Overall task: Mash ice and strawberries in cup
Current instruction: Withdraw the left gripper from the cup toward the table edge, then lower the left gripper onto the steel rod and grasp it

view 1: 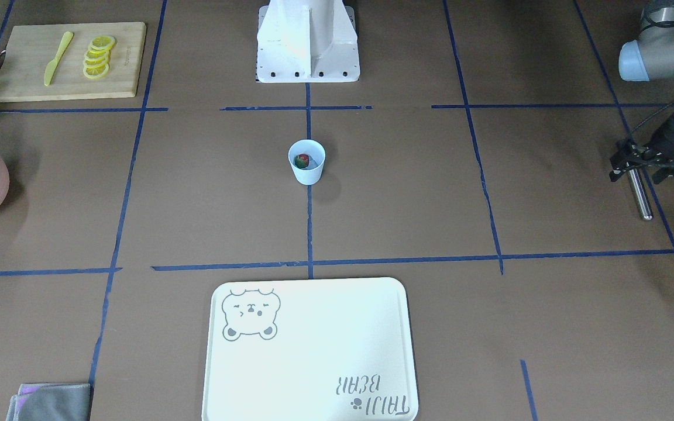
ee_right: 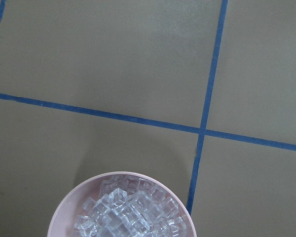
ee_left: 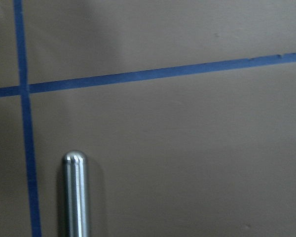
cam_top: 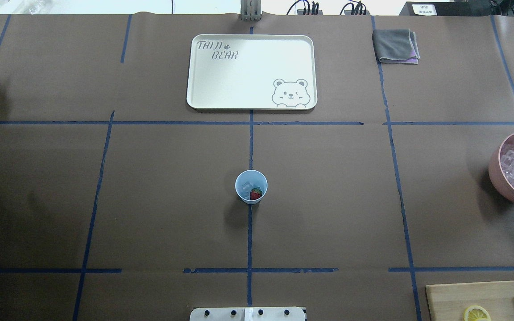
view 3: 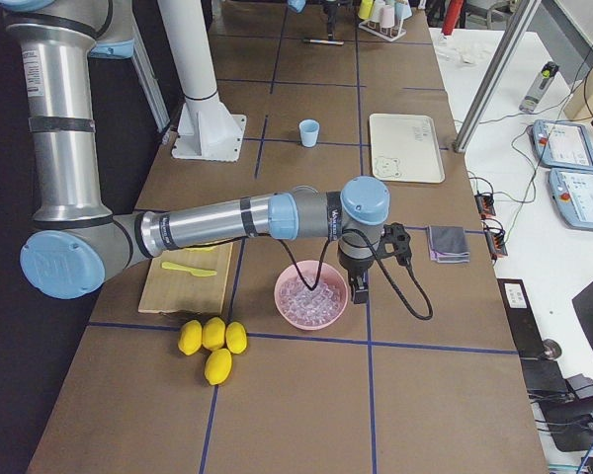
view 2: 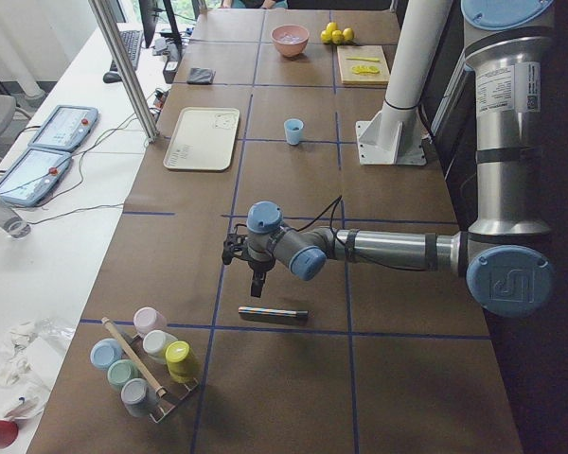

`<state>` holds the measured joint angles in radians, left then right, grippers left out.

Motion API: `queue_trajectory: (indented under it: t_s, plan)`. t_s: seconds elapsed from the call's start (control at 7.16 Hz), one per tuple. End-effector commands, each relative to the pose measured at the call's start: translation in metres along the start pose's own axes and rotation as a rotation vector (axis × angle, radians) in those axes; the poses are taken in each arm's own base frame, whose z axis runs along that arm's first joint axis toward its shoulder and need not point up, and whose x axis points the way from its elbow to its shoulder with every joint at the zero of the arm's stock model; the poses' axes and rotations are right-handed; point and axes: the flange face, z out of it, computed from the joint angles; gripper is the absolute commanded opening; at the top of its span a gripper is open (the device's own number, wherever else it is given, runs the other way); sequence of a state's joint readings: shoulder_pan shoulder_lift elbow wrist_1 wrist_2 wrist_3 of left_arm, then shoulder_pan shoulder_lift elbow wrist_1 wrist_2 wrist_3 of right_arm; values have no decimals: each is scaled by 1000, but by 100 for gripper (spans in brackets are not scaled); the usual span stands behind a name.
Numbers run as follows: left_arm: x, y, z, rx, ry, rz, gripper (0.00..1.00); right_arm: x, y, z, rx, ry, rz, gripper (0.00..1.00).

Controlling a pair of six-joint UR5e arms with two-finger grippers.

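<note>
The pale blue cup (view 1: 306, 164) (cam_top: 251, 187) stands upright at the table's centre on a blue tape line. Inside it lie a red strawberry (cam_top: 255, 194) (view 1: 302, 159) and some clear ice (cam_top: 246, 184). Far off to one side, my left gripper (view 1: 638, 171) (view 2: 257, 288) points down just above one end of a metal rod (view 1: 641, 199) (ee_left: 75, 197) lying flat on the table. Its jaws look open above the rod. My right gripper (view 3: 359, 288) hangs by the rim of the pink bowl (view 3: 280, 296); it is open.
The pink bowl (cam_top: 498, 174) (ee_right: 74, 189) holds several ice cubes (ee_right: 128, 212). A cutting board (view 1: 21, 82) carries lemon slices and a yellow knife. A cream tray (view 1: 310, 351) and a grey cloth (view 1: 50, 402) sit on the operators' side. Whole lemons (view 3: 212, 341) lie near the bowl.
</note>
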<state>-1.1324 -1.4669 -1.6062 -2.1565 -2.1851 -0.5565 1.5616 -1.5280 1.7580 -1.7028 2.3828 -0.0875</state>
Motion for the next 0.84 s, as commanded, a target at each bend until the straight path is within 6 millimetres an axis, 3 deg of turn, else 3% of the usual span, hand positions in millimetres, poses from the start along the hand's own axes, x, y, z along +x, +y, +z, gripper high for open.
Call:
queue_trajectory:
  t_s: [0.0,0.42,0.7]
  plan:
    - [-25,-3,15,-16,-21,-34,100,-1,0,-1,1,1,-1,99]
    - [-33,-8,27,-32,-30,-51,100,-1,-1,-1,2,-1,-2,99]
    - [-51,-2,45,-30,-29,-52,100,-1,-1,-2,4,-2,0,99]
